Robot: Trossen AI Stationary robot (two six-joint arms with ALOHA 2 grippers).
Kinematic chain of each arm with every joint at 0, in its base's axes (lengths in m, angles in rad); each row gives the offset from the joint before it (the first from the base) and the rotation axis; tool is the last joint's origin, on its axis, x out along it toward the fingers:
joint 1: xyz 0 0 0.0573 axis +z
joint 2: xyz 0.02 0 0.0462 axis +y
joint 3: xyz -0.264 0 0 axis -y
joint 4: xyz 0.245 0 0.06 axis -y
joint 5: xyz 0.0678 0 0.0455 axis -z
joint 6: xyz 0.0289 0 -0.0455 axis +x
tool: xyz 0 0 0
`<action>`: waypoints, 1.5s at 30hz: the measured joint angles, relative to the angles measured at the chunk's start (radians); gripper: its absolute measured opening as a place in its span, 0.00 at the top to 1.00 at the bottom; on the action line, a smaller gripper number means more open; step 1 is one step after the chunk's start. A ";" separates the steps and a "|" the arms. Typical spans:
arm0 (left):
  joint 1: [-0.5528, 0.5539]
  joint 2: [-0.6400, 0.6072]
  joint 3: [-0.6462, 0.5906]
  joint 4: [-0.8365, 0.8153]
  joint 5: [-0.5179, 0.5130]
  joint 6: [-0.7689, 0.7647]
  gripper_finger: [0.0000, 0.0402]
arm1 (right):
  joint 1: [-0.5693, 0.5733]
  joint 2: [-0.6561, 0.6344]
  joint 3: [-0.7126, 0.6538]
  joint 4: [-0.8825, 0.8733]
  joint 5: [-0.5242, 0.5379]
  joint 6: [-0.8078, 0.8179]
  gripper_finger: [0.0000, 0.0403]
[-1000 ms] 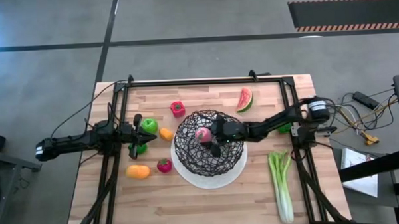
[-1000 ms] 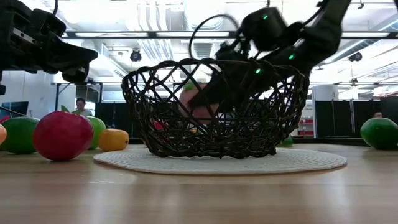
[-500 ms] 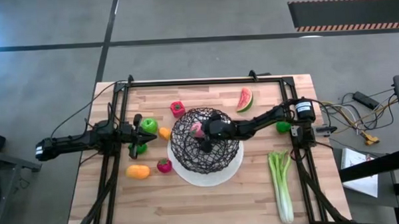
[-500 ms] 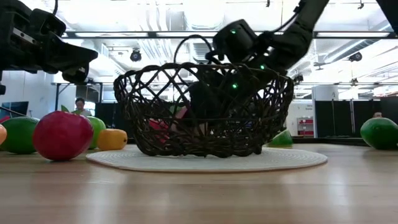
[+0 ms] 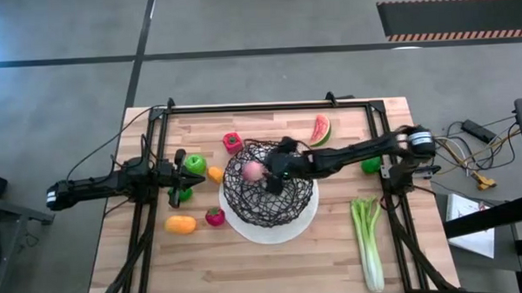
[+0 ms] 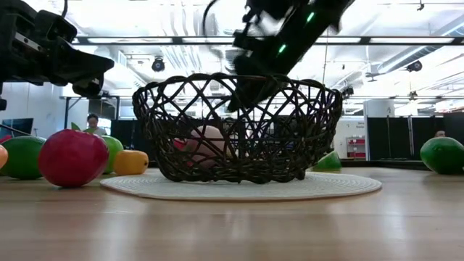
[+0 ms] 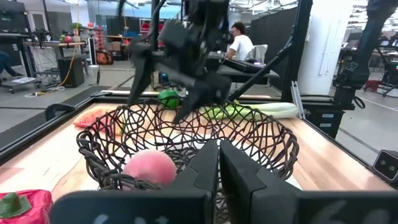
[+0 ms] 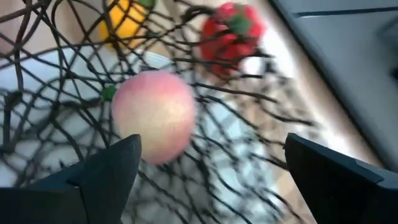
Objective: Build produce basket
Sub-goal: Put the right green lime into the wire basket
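The black wire basket (image 5: 284,196) stands on a round white plate (image 5: 273,235) at mid-table. The pink peach (image 5: 252,170) lies inside it on the basket's floor, seen through the mesh in the low view (image 6: 206,145). My right gripper (image 5: 275,168) hangs open above the basket, just beside the peach (image 8: 155,115) and clear of it; the left wrist view shows its spread fingers (image 7: 165,93) over the rim. My left gripper (image 5: 178,176) waits shut at the table's left, beside the green apple (image 5: 194,164).
Left of the basket lie an orange piece (image 5: 217,175), a red pepper (image 5: 232,142), a round red fruit and another orange piece (image 5: 180,224). To the right are the watermelon slice (image 5: 320,130), a lime (image 5: 370,166) and the celery stalk (image 5: 367,238). A black frame edges the table.
My right gripper lowered the peach inside the basket, opened and let go of it, then rose above the rim. The peach now rests on the basket's floor. Basket and plate slid slightly toward the table's left.
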 joint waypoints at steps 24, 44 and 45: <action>0.000 0.000 0.000 0.000 0.000 0.000 1.00 | -0.075 -0.584 -0.387 -0.718 0.024 0.847 0.06; 0.000 0.000 0.000 0.000 0.000 0.000 1.00 | -0.406 -0.329 -0.403 -1.010 -0.152 0.735 0.06; 0.000 0.000 0.000 0.000 0.000 0.000 1.00 | -0.406 -0.314 -0.406 -1.010 -0.154 0.735 0.06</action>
